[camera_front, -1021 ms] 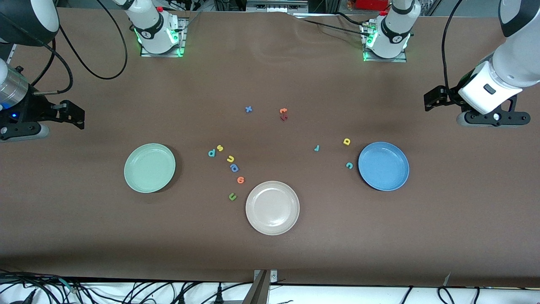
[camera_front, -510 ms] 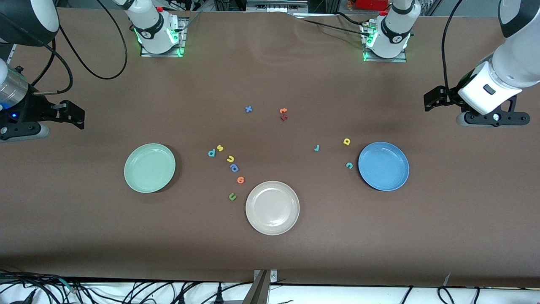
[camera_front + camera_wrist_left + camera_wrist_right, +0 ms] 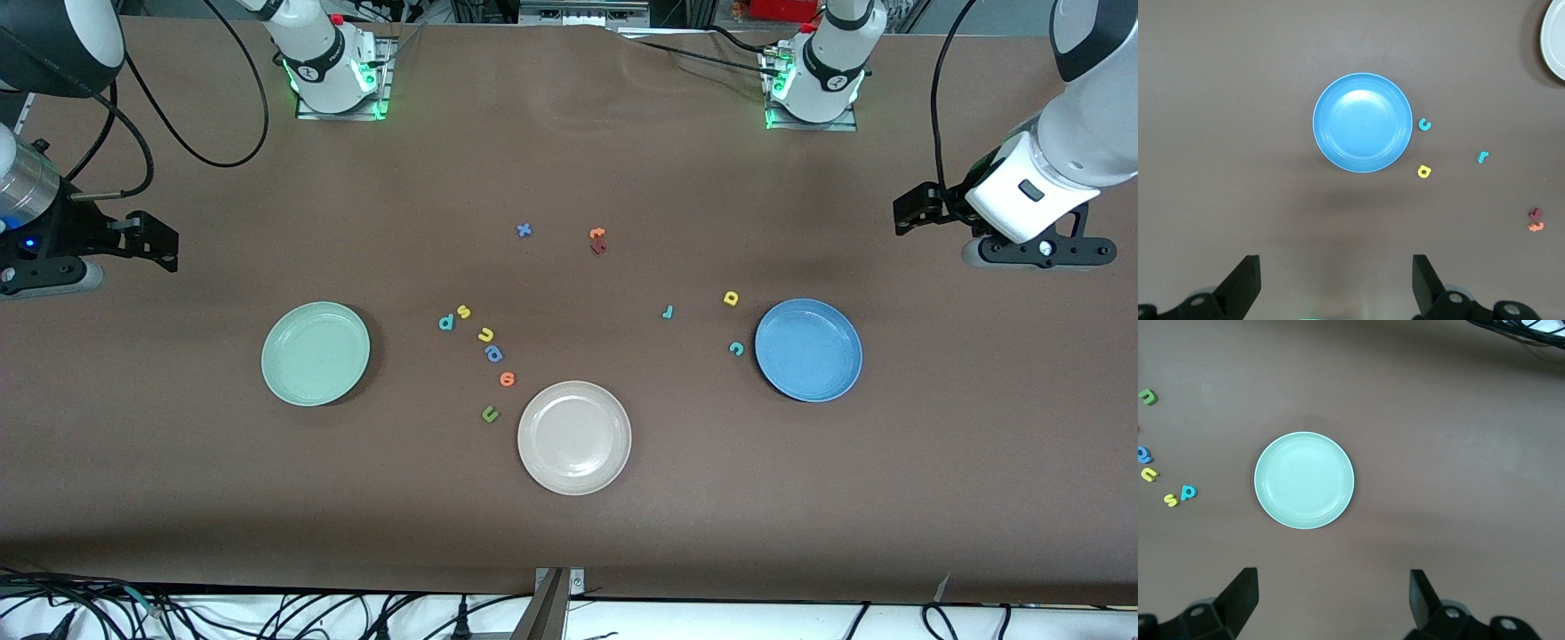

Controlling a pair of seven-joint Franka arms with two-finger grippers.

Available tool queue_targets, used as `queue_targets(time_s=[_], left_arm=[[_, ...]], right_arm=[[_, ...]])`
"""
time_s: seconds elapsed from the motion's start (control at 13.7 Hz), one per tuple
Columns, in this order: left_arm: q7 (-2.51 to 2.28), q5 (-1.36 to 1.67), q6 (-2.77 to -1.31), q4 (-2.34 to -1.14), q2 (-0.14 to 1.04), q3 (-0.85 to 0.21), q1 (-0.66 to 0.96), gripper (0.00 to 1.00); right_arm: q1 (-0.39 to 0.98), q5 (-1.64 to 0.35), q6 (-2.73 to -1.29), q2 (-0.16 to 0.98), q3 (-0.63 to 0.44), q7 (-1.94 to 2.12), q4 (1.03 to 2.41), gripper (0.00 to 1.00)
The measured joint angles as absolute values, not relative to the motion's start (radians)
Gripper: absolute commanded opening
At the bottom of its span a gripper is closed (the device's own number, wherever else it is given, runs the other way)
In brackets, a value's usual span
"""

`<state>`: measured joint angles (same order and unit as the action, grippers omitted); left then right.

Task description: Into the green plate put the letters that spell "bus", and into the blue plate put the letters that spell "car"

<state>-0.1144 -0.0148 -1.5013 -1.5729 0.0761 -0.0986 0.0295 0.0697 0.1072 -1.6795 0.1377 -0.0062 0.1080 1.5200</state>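
Your left gripper (image 3: 1335,287) is hanging with its fingers spread wide and holding nothing, high over the table's left-arm end, and your right gripper (image 3: 1331,603) is waiting likewise over the right-arm end. The blue plate (image 3: 808,349) is lying bare with the teal c (image 3: 735,348), yellow a (image 3: 731,298) and teal r (image 3: 668,311) just beside it. The green plate (image 3: 315,353) is sitting bare too, with the teal b (image 3: 446,323), yellow s (image 3: 463,311) and yellow u (image 3: 485,334) clustered near it, toward the table's middle.

letters (image 3: 487,336) loosely scattered, plates (image 3: 316,354) well apart

Robotics lab: two bolted arm bases (image 3: 333,67), brown table (image 3: 569,533), loose cables (image 3: 267,613).
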Motion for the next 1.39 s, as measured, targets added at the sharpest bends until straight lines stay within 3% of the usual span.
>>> queue_targets(time_s=[0.73, 1.39], left_arm=[[-0.114, -0.015, -1.501, -1.573, 0.082, -0.096, 0.011, 1.00], [-0.363, -0.014, -1.586, -1.577, 0.236, -0.160, 0.053, 1.00]], right_arm=[[0.070, 0.108, -1.679, 0.138, -0.007, 0.108, 1.520, 1.00], [0.070, 0.108, -1.679, 0.138, -0.007, 0.108, 1.519, 1.00]])
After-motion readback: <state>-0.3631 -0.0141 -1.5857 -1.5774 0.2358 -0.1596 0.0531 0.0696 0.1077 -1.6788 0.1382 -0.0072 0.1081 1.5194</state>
